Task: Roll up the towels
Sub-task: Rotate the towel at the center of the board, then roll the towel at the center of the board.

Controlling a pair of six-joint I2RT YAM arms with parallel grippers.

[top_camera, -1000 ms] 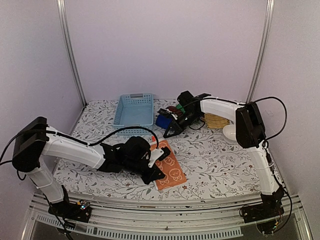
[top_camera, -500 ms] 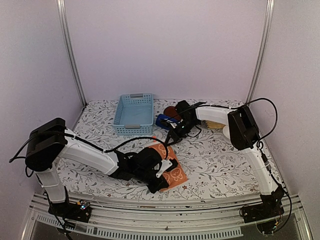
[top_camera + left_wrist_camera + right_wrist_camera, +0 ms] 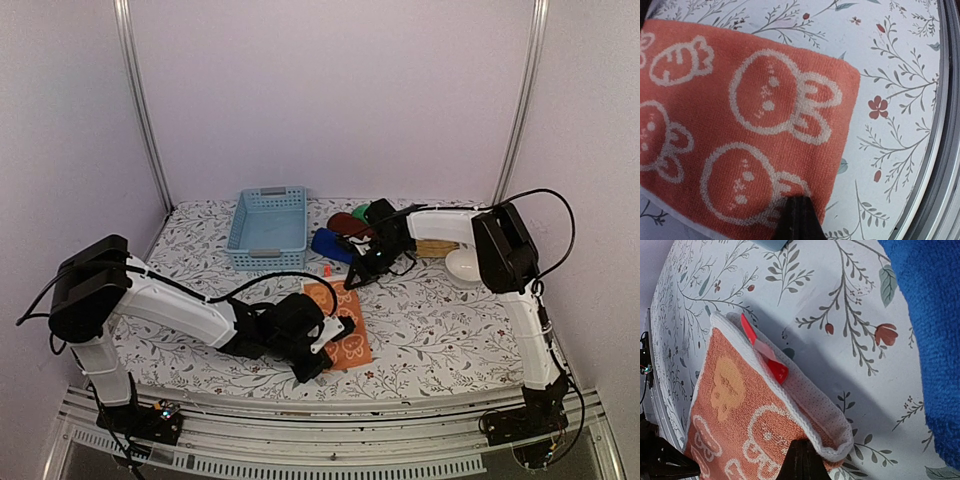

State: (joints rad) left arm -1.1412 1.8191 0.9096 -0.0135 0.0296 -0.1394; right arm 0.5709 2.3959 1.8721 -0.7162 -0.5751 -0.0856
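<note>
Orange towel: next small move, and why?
Probably open the right gripper, shut on the far corner of the orange towel, to let go and leave the towel laid straight: the far edge curls white-side-up, and the left gripper sits on the near corner.

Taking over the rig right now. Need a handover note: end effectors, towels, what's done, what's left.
Left end effector: shut, apparently pinching the near edge of the orange towel.
Right end effector: shut on its far corner, which curls up white side out.
Orange towel lies mostly flat mid-table. Dark blue towel, maroon towel and green towel are bunched at the back, right of the blue basket.
Done: orange towel gripped, no roll begun.
Left: roll it. The back three are already rolled.
</note>
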